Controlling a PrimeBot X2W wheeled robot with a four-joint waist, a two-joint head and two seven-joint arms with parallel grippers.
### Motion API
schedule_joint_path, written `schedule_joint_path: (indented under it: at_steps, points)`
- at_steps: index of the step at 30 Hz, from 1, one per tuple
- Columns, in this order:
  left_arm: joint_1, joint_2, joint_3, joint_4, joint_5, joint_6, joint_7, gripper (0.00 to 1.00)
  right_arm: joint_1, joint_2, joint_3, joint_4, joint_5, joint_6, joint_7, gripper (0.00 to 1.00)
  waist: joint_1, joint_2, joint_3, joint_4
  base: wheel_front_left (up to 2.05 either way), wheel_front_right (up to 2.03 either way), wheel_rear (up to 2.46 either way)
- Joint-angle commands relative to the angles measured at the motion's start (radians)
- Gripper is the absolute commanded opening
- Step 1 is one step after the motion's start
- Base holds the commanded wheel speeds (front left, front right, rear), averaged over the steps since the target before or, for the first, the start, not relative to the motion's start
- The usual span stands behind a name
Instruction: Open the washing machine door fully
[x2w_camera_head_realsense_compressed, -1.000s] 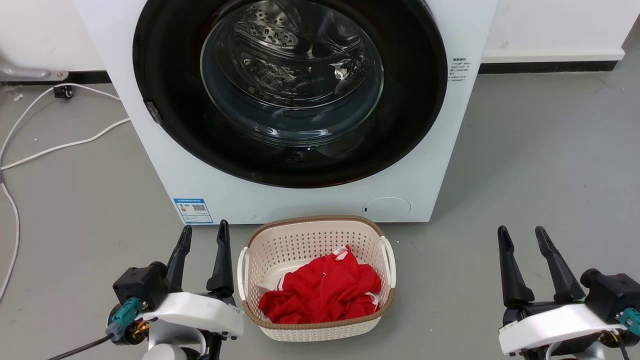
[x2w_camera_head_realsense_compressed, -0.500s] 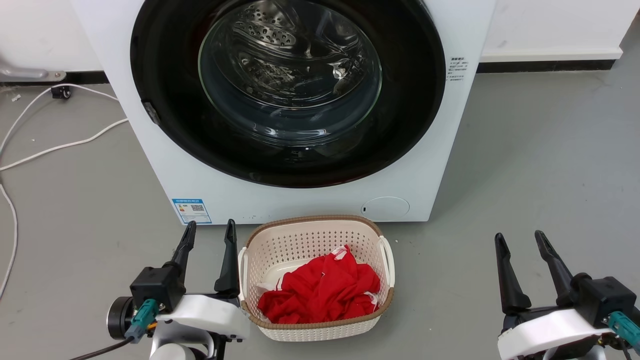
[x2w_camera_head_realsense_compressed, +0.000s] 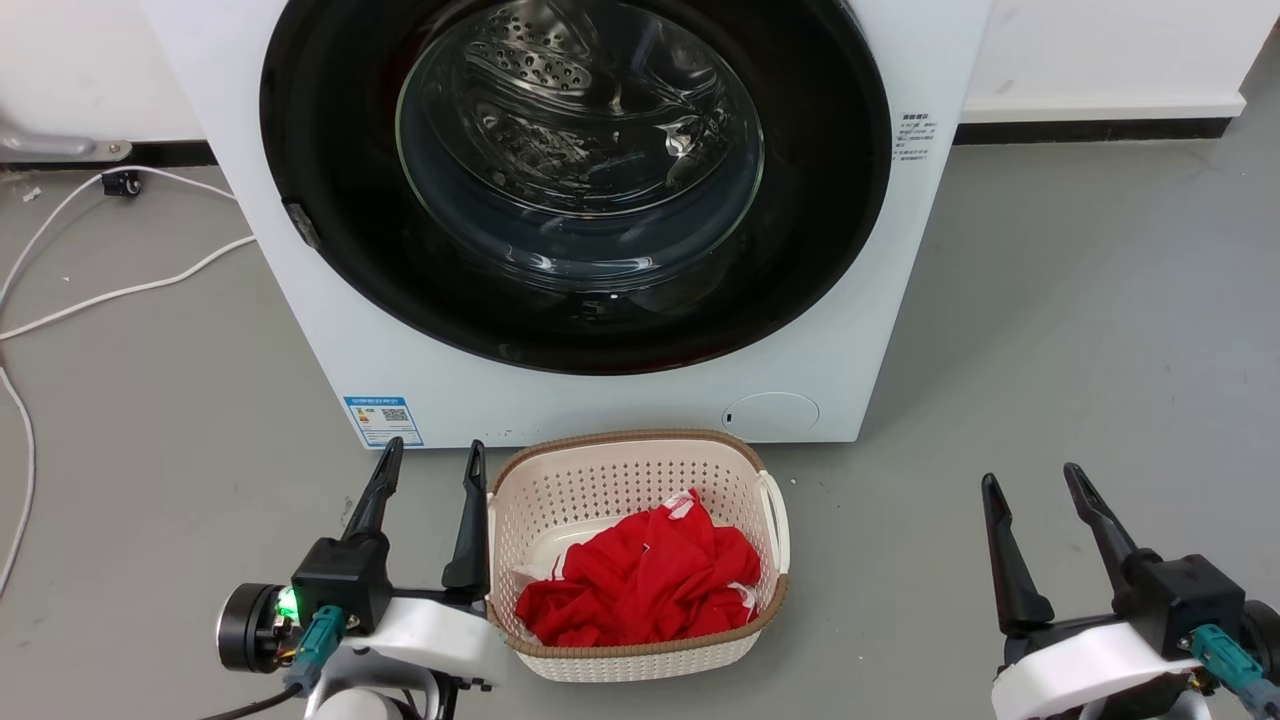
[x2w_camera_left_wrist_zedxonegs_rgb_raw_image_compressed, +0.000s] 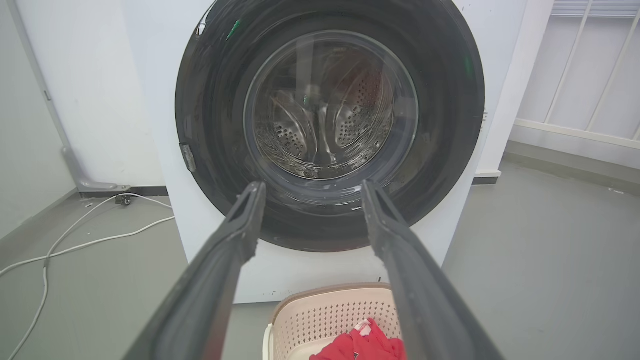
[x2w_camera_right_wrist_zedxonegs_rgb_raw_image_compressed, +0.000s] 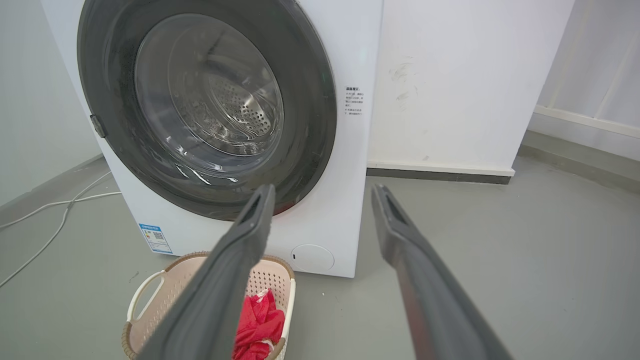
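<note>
Washing machine door (x2w_camera_head_realsense_compressed: 575, 180): shut, sitting flush in the front of the washing machine (x2w_camera_head_realsense_compressed: 620, 400). Glossy black ring w/ clear glass bowl at centre; steel drum (x2w_camera_head_realsense_compressed: 545, 75) visible through the glass. Small grey latch piece (x2w_camera_head_realsense_compressed: 303, 224) on the door's edge, on the robot's left side. No gripper is touching the door.

Machine front, below door: blue label (x2w_camera_head_realsense_compressed: 384, 421) at lower left, small round cover (x2w_camera_head_realsense_compressed: 771, 413) at lower right. Small printed sticker (x2w_camera_head_realsense_compressed: 914, 137) on the white panel just right of the door ring.

On the grey floor (x2w_camera_head_realsense_compressed: 1050, 350), just in front of the machine & roughly centred under the door: beige perforated basket (x2w_camera_head_realsense_compressed: 625, 437) w/ brown rim, red cloth (x2w_camera_head_realsense_compressed: 640, 585) bunched inside.

Left gripper (x2w_camera_head_realsense_compressed: 434, 447): fingers spread apart, nothing between them, pointing toward the machine. Sits just beside the basket's left side; its inner finger looks v. close to the basket handle, can't tell if touching. In left wrist view the door bottom shows between the two fingers, well apart from the tips.

Right gripper (x2w_camera_head_realsense_compressed: 1031, 476): also open wide, empty, over bare floor well right of basket & machine. In right wrist view the fingers frame the machine's lower right corner.

White cable (x2w_camera_head_realsense_compressed: 120, 290) trails over the floor left of the machine, toward the wall.
</note>
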Motion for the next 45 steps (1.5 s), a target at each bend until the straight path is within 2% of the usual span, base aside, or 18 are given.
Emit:
schedule_joint_path:
  at_steps: [1,10,23,24,25,26,33,36,37,45]
  points:
    - [0.008,0.003,-0.004,0.000,0.022,0.004,-0.008,1.00,0.007,0.004,0.001,-0.006,-0.025,0.000,-0.002,1.00,-0.0001,0.0000,0.000,0.000,0.00,0.00,0.00]
    - [0.009,0.002,-0.012,0.004,0.082,0.008,-0.025,1.00,0.014,0.005,0.002,-0.008,-0.077,0.000,-0.006,1.00,-0.0001,0.0000,0.004,-0.002,0.00,0.00,0.00]
    - [0.010,0.001,-0.006,0.016,0.060,0.010,-0.022,1.00,0.011,0.005,-0.003,0.005,-0.041,0.000,-0.001,1.00,-0.0001,0.0000,0.007,0.000,0.00,0.00,0.00]
    - [0.010,0.001,-0.006,0.016,0.061,0.010,-0.022,1.00,0.010,0.005,-0.004,0.006,-0.038,0.000,0.000,0.87,-0.0001,0.0000,0.007,0.000,0.00,0.00,0.00]
    - [0.009,0.001,-0.006,0.017,0.060,0.010,-0.022,1.00,0.010,0.005,-0.003,0.007,-0.033,0.000,0.001,0.33,-0.0001,0.0000,0.008,0.000,0.00,0.00,0.00]
    - [0.009,0.001,-0.006,0.017,0.059,0.010,-0.022,1.00,0.009,0.005,-0.003,0.007,-0.028,0.000,0.001,0.00,-0.0001,0.0000,0.008,0.001,0.00,0.00,0.00]
    - [0.010,0.001,-0.005,0.018,0.055,0.010,-0.022,1.00,0.000,0.005,-0.005,0.007,0.027,0.000,-0.020,0.00,-0.0001,0.0000,0.010,0.002,0.00,0.00,0.00]
    - [0.012,0.000,-0.003,0.018,0.054,0.011,-0.022,1.00,-0.005,0.005,-0.007,0.016,0.171,0.000,-0.035,0.00,-0.0001,0.0000,0.010,0.003,0.00,0.00,0.00]
    - [0.012,0.000,-0.003,0.018,0.054,0.011,-0.022,1.00,-0.007,0.005,-0.004,0.022,0.283,0.000,-0.040,0.00,-0.0001,0.0000,0.011,0.003,0.00,0.00,0.00]
    - [0.014,0.000,0.003,0.015,0.047,0.014,-0.022,1.00,-0.054,0.003,-0.002,0.017,0.900,0.000,-0.076,0.00,-0.0001,0.0000,0.014,-0.001,0.00,0.00,0.00]
